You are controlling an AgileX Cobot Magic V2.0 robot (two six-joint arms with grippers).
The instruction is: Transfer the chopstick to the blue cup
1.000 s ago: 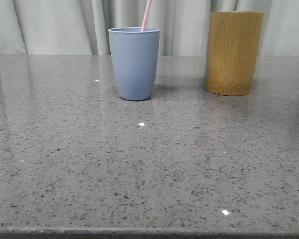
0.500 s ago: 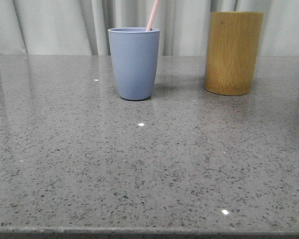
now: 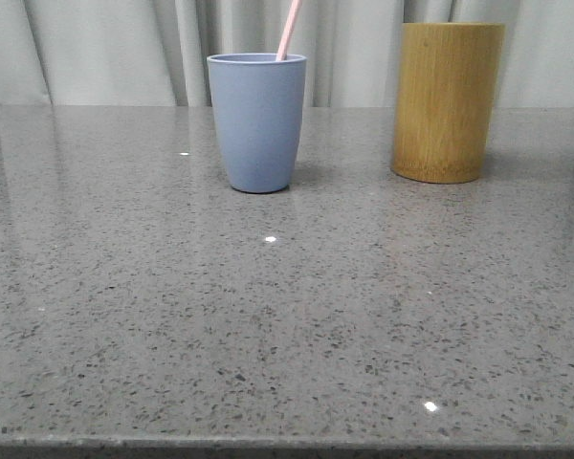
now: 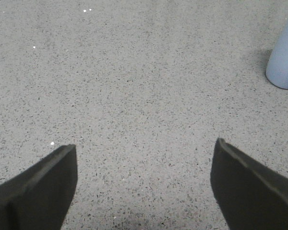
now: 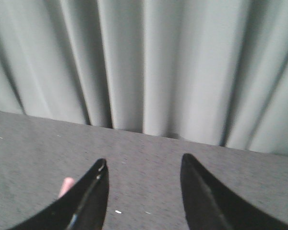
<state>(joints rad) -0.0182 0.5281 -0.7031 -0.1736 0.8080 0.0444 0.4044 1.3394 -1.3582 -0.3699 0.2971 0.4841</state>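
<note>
The blue cup [image 3: 257, 121] stands upright on the grey speckled table, left of centre at the back. A thin pale pink chopstick [image 3: 289, 29] stands in it, leaning right against the rim; only its top end shows. The cup's side also shows in the left wrist view [image 4: 284, 57]. My left gripper [image 4: 145, 153] is open and empty over bare table, well away from the cup. My right gripper [image 5: 143, 165] is open and empty, facing the curtain; the pink chopstick tip [image 5: 66, 185] shows just outside one finger. Neither gripper shows in the front view.
A taller yellow-brown bamboo cup [image 3: 448, 100] stands to the right of the blue cup at the back. A pale curtain [image 3: 96, 48] hangs behind the table. The table's front edge [image 3: 287, 445] runs along the bottom of the front view.
The chopstick in the blue cup has tipped from leaning slightly left of the rim's right side to resting further right against the rim. The cups have not moved.
</note>
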